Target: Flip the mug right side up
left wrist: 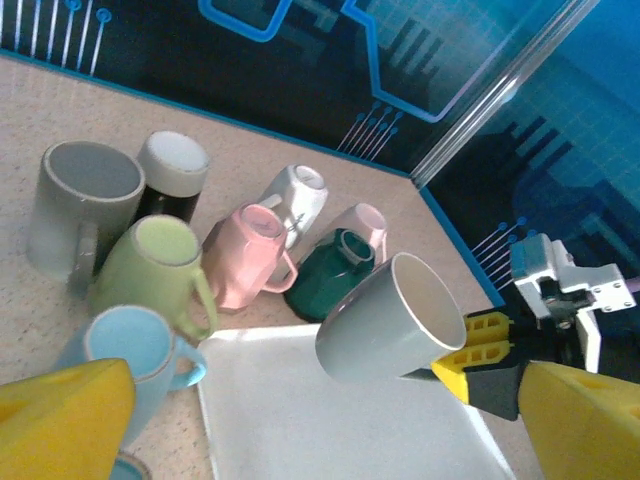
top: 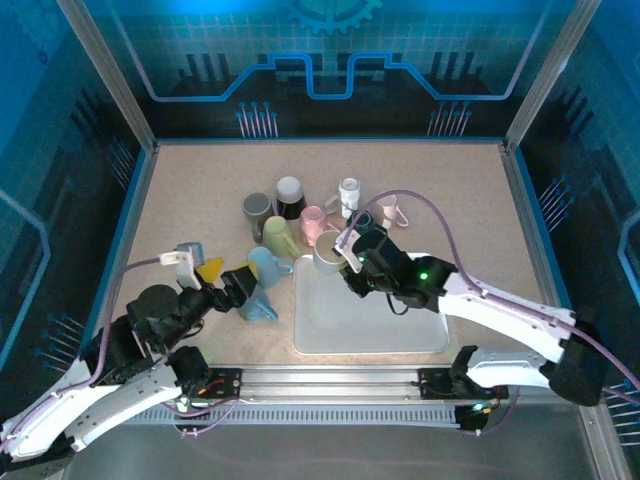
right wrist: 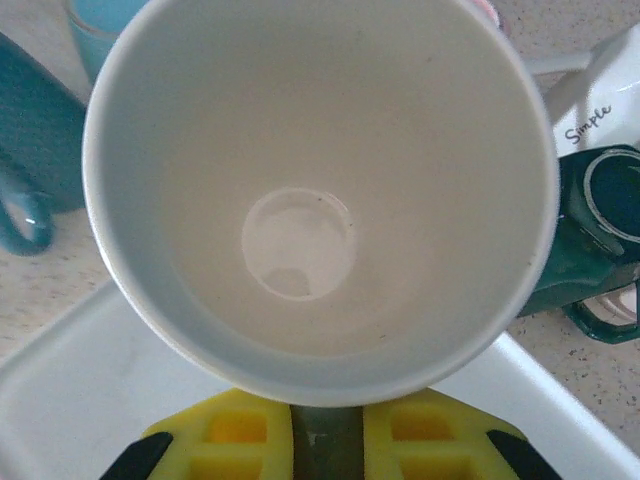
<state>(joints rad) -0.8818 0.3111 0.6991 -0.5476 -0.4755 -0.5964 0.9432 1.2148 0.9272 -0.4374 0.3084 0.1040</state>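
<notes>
right gripper point(right wrist: 327, 440) clamped on grey mug point(left wrist: 390, 320), tilted over the tray point(top: 400, 335) | left gripper point(top: 240, 287) spread wide open, nothing held

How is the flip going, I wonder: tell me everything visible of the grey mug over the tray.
The grey mug looks like glazed ceramic, pale grey outside, glossy off-white and empty inside. It is tilted, mouth up and sideways, above the far left corner of the white tray, seemingly clear of it. The right gripper is shut on its handle near the rim; the handle shows between the fingers.
</notes>
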